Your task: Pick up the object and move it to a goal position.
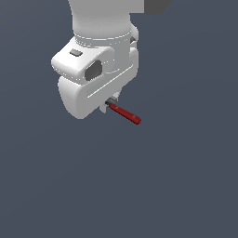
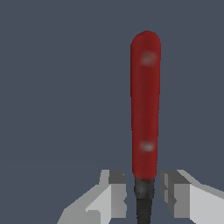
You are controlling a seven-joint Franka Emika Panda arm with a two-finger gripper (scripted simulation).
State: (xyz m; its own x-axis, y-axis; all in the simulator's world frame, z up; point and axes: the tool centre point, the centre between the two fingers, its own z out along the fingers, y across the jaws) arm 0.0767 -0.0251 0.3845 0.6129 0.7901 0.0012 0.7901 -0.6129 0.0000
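I see a plain, flat dark blue-grey floor (image 1: 186,186) filling both views. From here I cannot tell whether the tiny red-handled stick tool (image 1: 126,113) touches it.

- This is a simulated scene and no real room: every surface is flat, computer-drawn colour.
- The backdrop (image 1: 186,186) is one even slate-blue field in both views, with no walls, furniture or horizon showing.
- The white robot arm (image 1: 100,28) has smooth, plastic-looking shading with no wear or cables.
- The red-handled tool (image 2: 145,105) shows soft blurred highlights, typical of a render.
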